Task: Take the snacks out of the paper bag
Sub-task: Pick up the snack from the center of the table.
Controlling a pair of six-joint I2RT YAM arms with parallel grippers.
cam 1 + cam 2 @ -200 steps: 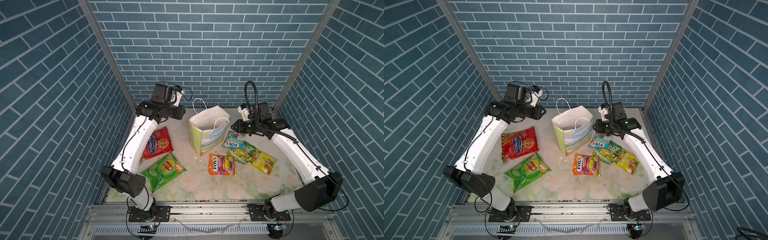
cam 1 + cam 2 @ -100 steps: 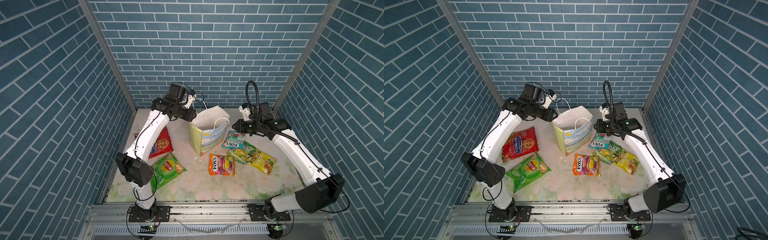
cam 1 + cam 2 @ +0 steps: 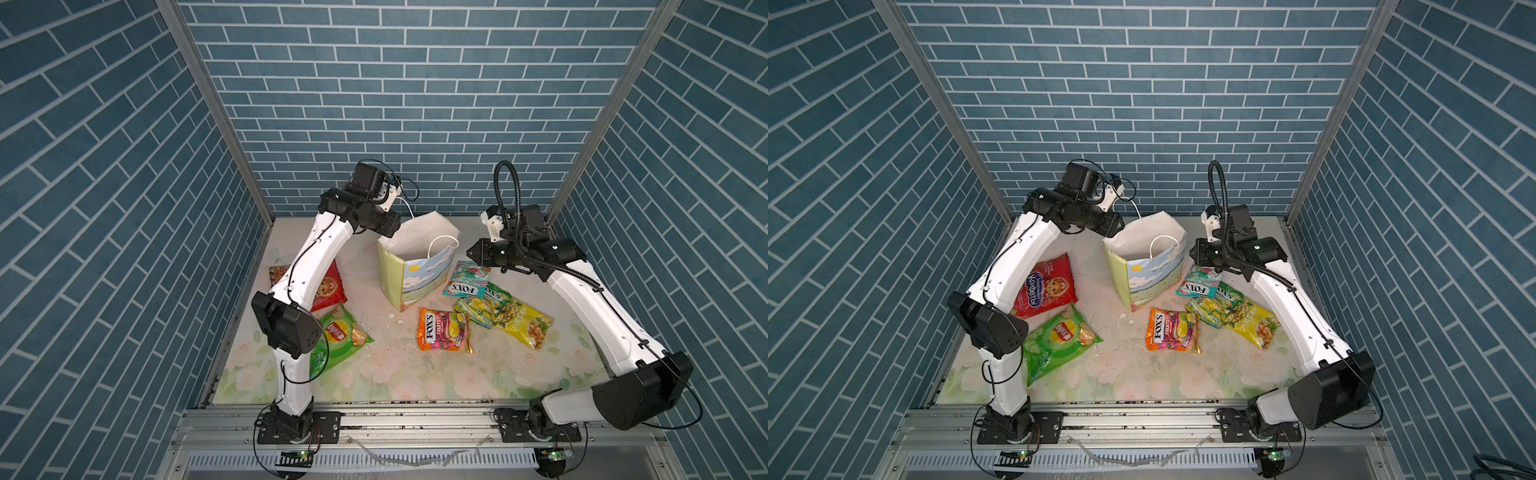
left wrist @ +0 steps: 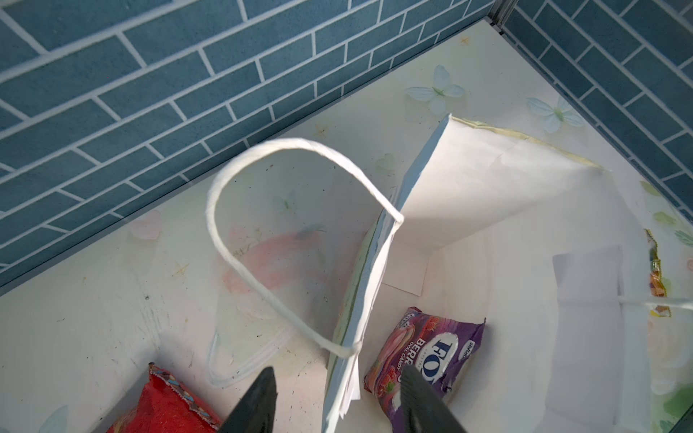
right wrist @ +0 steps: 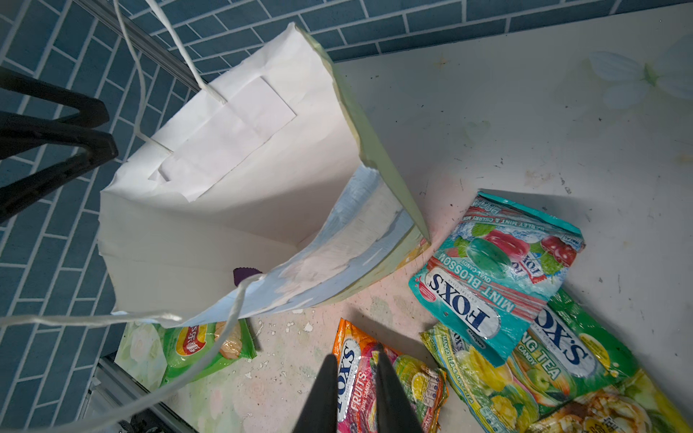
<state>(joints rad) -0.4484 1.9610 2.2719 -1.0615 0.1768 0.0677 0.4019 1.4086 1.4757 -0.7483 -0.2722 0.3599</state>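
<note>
White floral counter (image 3: 395, 374), and the paper bag (image 3: 424, 278) stands upright near 12 o'clock, with the purple FOX'S packet (image 4: 423, 356) lying inside! At its 10 o'clock rim the left fingers (image 4: 258, 401) are spread, straddling the wall. At 3 o'clock the right fingers (image 5: 324, 393) hover narrowly parted, empty.

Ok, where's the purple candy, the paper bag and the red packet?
purple candy (image 4: 438, 345): left wrist view, on its white logo.
paper bag (image 3: 424, 278): a top view, on its painted front wall.
red packet (image 3: 1046, 286): a top view, on its printed front.
</note>
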